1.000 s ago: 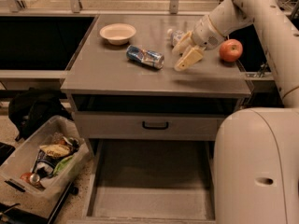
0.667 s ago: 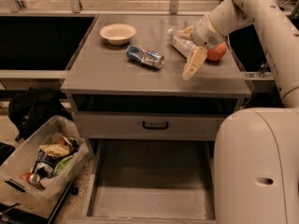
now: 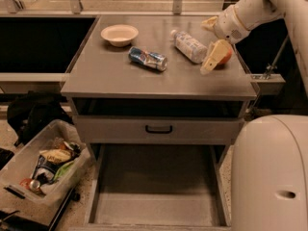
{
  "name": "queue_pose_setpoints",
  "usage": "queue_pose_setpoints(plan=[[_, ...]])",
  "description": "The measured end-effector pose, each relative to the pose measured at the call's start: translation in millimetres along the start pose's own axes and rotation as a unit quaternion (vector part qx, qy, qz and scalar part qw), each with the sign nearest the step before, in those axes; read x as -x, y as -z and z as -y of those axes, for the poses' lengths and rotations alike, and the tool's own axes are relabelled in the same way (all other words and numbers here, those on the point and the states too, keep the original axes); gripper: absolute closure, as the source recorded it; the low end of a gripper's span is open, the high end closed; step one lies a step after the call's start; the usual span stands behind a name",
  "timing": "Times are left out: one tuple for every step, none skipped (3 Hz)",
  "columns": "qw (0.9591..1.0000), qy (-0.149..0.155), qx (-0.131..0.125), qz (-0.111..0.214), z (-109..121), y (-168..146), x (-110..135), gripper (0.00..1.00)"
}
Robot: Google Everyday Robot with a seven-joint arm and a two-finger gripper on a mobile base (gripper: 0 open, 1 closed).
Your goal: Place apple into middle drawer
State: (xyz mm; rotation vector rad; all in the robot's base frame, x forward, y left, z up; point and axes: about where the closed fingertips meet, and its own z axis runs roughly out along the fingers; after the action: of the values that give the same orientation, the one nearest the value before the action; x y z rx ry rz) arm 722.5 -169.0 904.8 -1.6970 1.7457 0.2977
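The red apple [image 3: 225,55] lies on the right side of the grey table top [image 3: 120,78], partly hidden behind one yellowish finger [image 3: 212,57]. My gripper [image 3: 211,40] is open above the table, with its lower finger against the apple's left side and its other finger [image 3: 209,22] further back. The middle drawer [image 3: 159,198] is the large grey drawer pulled out low at the front, with a bare flat floor.
A white bowl [image 3: 119,34], a crushed blue can [image 3: 147,58] and a lying plastic bottle [image 3: 189,45] are on the table top. A shut drawer front with a black handle [image 3: 159,128] sits under it. A bin of trash [image 3: 45,170] stands at the lower left.
My gripper has moved right across the table top to the apple, uncovering the bottle. One finger now covers the apple's left side.
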Motion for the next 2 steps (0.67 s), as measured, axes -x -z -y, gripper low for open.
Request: queue_pose_setpoints(plan=[[0.9991, -0.01, -0.039, -0.009, 11, 31, -11, 0.0], [0.9932, -0.031, -0.112, -0.011, 28, 88, -28, 0.0]])
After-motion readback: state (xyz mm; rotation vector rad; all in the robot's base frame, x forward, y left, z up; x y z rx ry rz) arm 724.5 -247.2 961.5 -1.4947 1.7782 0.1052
